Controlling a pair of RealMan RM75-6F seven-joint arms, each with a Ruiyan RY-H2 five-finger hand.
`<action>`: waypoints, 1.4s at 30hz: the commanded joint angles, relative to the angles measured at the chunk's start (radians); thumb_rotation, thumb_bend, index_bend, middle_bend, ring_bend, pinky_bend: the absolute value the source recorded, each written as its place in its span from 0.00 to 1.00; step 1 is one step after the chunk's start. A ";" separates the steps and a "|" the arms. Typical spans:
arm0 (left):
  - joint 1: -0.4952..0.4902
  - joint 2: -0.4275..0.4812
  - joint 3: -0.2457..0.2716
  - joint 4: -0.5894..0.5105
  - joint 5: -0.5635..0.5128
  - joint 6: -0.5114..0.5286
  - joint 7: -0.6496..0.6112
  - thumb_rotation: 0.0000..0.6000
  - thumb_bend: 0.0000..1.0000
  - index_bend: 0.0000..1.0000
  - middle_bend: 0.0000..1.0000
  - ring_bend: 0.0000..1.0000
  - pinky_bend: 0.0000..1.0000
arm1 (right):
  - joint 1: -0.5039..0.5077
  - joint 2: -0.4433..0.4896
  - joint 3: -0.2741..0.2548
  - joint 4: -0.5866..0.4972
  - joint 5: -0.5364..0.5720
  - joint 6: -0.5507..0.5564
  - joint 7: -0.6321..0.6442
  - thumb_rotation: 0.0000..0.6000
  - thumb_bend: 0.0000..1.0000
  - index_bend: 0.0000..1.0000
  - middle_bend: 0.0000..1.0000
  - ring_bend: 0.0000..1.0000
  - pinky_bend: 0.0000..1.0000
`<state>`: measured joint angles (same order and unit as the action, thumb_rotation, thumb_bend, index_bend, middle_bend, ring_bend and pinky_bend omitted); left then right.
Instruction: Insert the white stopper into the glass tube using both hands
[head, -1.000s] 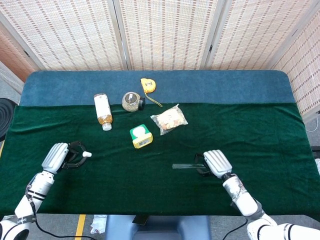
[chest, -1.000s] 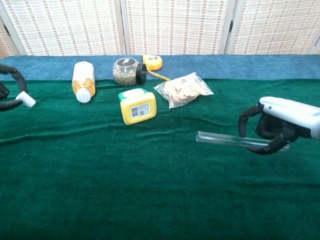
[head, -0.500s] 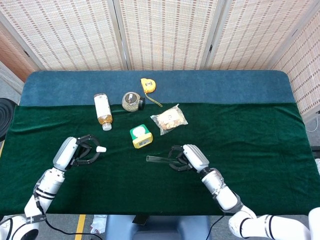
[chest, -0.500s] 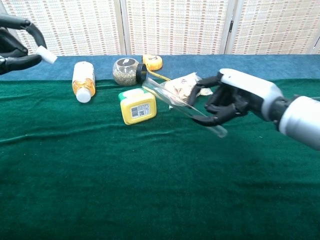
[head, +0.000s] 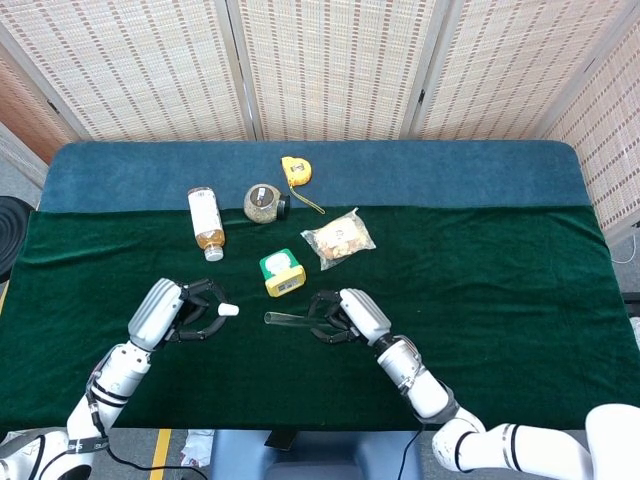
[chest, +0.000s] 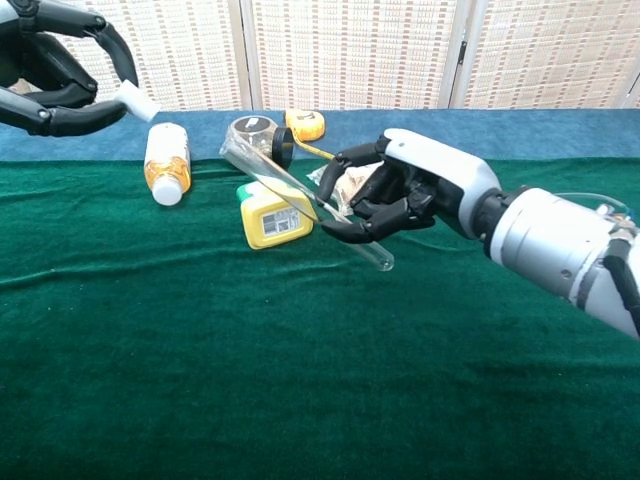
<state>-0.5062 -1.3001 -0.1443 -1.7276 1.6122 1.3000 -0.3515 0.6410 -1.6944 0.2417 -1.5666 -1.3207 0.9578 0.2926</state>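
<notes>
My left hand (head: 172, 312) (chest: 55, 75) is raised over the green cloth and pinches the small white stopper (head: 229, 310) (chest: 136, 101) at its fingertips. My right hand (head: 347, 315) (chest: 400, 190) grips the clear glass tube (head: 290, 318) (chest: 290, 189) near one end. The tube's open end points left and upward toward the stopper. A short gap separates the stopper from the tube's mouth; they do not touch.
On the cloth behind lie a yellow and green box (head: 282, 272) (chest: 274, 211), a clear snack bag (head: 339, 239) (chest: 367, 176), an upset juice bottle (head: 206, 221) (chest: 167, 158), a glass jar (head: 263, 202) (chest: 255, 143) and a yellow tape measure (head: 296, 169) (chest: 310, 124).
Both hands have risen and moved inward toward each other. The tube went from near the right side toward centre, tilted up; the stopper travelled right toward its mouth.
</notes>
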 joint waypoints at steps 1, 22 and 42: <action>-0.003 -0.010 0.007 -0.006 0.014 0.007 0.028 1.00 0.48 0.62 1.00 0.92 0.85 | 0.007 -0.012 0.003 0.004 0.006 0.001 -0.007 1.00 0.64 0.82 1.00 1.00 1.00; -0.030 -0.083 0.017 0.014 0.035 0.018 0.132 1.00 0.48 0.62 1.00 0.92 0.85 | 0.028 -0.053 0.006 0.015 0.023 0.012 -0.006 1.00 0.64 0.83 1.00 1.00 1.00; -0.035 -0.084 0.024 0.023 0.022 0.020 0.128 1.00 0.48 0.62 1.00 0.92 0.85 | 0.030 -0.054 -0.001 0.022 0.019 0.021 0.017 1.00 0.64 0.83 1.00 1.00 1.00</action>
<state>-0.5416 -1.3845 -0.1207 -1.7044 1.6341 1.3197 -0.2235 0.6707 -1.7488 0.2409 -1.5444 -1.3020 0.9791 0.3096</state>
